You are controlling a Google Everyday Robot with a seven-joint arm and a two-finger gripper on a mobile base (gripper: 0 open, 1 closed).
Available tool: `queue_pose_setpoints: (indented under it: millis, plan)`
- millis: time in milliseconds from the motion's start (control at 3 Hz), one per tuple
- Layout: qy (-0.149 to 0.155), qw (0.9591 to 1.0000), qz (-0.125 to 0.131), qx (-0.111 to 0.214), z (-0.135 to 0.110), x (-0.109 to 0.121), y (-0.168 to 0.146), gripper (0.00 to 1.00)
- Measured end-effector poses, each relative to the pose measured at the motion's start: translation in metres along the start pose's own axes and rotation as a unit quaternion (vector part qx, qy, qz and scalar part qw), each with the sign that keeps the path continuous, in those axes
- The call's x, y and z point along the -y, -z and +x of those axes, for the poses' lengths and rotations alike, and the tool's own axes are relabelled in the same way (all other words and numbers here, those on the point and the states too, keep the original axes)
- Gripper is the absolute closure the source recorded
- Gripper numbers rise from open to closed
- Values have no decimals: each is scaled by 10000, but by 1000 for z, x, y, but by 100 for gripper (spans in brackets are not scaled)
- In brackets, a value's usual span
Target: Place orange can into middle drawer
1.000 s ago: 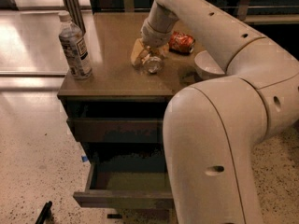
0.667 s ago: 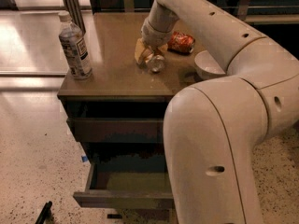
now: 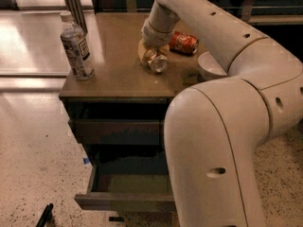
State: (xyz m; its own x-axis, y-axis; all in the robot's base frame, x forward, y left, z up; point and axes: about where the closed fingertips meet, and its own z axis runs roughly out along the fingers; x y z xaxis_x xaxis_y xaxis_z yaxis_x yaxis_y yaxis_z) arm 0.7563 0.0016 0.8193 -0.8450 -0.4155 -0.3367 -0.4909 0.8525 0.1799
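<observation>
The orange can (image 3: 156, 61) is tilted on the brown cabinet top (image 3: 113, 74), its shiny silver end facing me. My gripper (image 3: 152, 52) comes down from the arm over the can and is closed around its orange body, at the middle of the top. The middle drawer (image 3: 125, 201) is pulled out low at the front of the cabinet, and its greenish-grey floor (image 3: 132, 183) shows. Part of its right side is hidden behind my arm.
A clear water bottle (image 3: 75, 46) stands at the top's left edge. A red-orange can (image 3: 183, 42) lies behind the gripper and a white bowl (image 3: 210, 66) sits to its right. My large white arm (image 3: 222, 141) blocks the right side. A dark object (image 3: 45, 215) lies on the floor.
The can's silver end has shifted very slightly up and to the right with the gripper. The rest has not moved.
</observation>
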Motion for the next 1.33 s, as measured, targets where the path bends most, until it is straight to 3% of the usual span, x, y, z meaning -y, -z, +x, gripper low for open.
queue_pose_setpoints:
  millis: [333, 667, 1000, 1333]
  plan:
    - [236, 9994, -132, 205, 11, -2, 17, 100]
    - [861, 9914, -526, 828, 50, -14, 65, 100]
    - [1345, 9820, -887, 989, 107, -28, 91, 100]
    - [1451, 9746, -1169, 1246, 150, -42, 106, 100]
